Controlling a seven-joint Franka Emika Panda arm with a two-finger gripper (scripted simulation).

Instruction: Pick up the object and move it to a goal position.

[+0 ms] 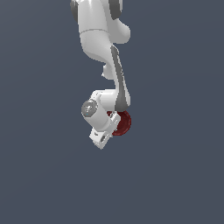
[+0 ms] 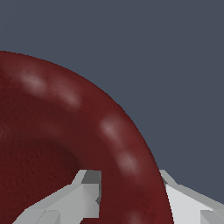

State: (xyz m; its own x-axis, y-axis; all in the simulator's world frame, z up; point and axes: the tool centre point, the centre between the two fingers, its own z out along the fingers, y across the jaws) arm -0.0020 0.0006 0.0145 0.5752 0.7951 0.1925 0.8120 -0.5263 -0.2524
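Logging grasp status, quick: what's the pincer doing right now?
Pincer: closed on the rim of the dark red bowl, one finger inside, one outside.

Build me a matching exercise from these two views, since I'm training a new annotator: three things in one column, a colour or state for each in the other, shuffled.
Things:
1. bowl
2. gripper
3. background surface

Colours or states:
A. plain grey-blue, nothing else on it in view
B. dark red, round, with a shiny rim
C. white, one finger inside the rim and one outside it

Pairs: 1-B, 2-C, 3-A
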